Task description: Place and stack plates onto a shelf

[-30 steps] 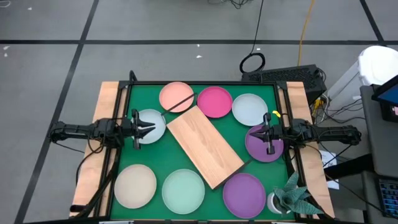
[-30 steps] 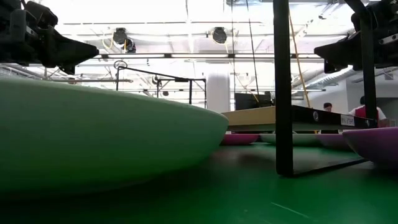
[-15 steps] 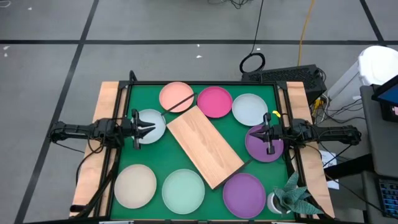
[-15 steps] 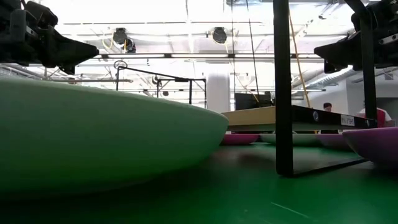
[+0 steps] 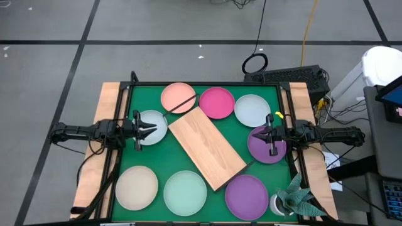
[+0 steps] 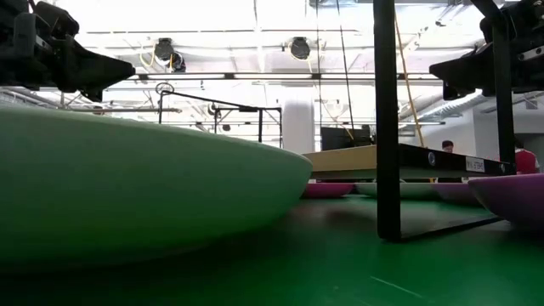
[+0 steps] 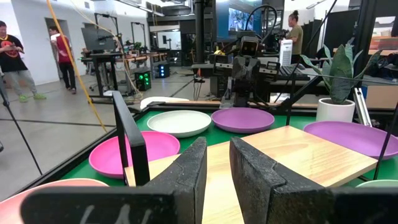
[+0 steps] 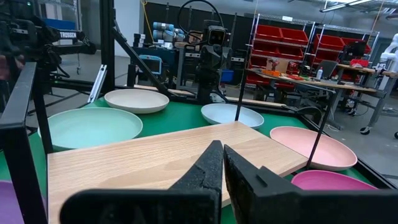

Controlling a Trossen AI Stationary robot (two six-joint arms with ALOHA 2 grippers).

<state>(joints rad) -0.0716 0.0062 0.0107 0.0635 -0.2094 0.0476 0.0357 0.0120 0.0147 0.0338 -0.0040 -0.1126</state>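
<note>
The light wood shelf [image 5: 206, 146] stands slantwise mid-table on its black wire frame [image 6: 387, 119]. Around it lie single plates: salmon pink [image 5: 176, 95], magenta [image 5: 217, 102], pale blue [image 5: 252, 110], two purple [image 5: 260, 149] [image 5: 246, 196], mint green [image 5: 184, 192], beige [image 5: 137, 187], and another pale blue [image 5: 156, 120]. My left gripper [image 5: 152, 129] [image 7: 217, 142] hovers slightly open over the left pale blue plate. My right gripper [image 5: 264, 134] [image 8: 222, 146] hovers shut over the upper purple plate. Both point at the shelf and hold nothing.
A potted plant [image 5: 295, 201] stands at the table's near right corner. The shelf's wire end [image 5: 182, 103] reaches over the salmon plate. Green mat [image 5: 151, 157] shows between the plates. People stand in the room beyond the table [image 7: 9, 56].
</note>
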